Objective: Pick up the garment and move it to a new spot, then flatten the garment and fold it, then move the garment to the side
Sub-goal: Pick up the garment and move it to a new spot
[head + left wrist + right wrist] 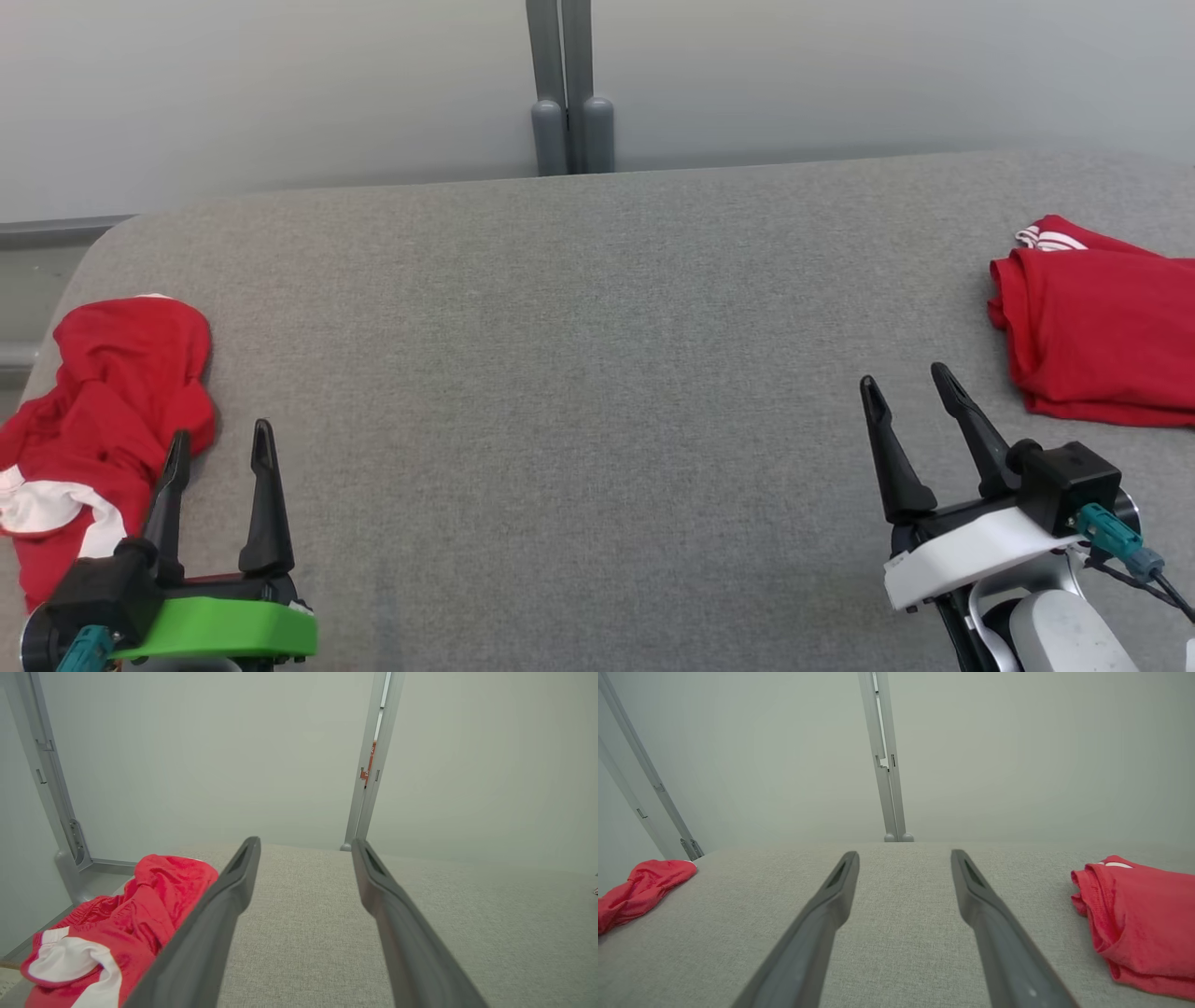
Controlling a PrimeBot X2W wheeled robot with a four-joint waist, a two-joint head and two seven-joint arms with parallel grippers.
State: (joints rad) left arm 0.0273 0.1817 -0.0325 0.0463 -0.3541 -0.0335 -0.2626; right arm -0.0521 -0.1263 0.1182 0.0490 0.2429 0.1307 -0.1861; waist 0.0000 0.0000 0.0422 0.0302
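Leftmost, along the left edge of the grey fabric-covered table [579, 355], lies a crumpled red garment [112, 392] (white trim shows at its near end, toward the front left corner).

Just to its right, the left gripper [221, 434], carried on a green mount, hangs above the front edge with its two dark fingers pointing toward the far edge. Its jaws stand apart and released, grasping nothing. In the head view one finger overlaps the garment's right margin; whether it touches the cloth cannot be told. In the left wrist view the same fingers [219, 914] frame the grey table surface, with the red heap to their left.

Behind the middle of the far edge a grey double post [569, 93] rises against a pale wall [280, 84].

Further right, near the front right corner, is the right gripper [906, 377], on a white mount with a teal connector [1111, 537]. Its jaws are likewise spread and released, holding nothing, and its fingers lean slightly leftward as they point toward the far edge.

Rightmost, at the right edge, rests a folded red garment [1102, 336]. It lies flat in layers, with a white-striped piece showing at its far corner. It is near the right gripper's fingers but apart from them.
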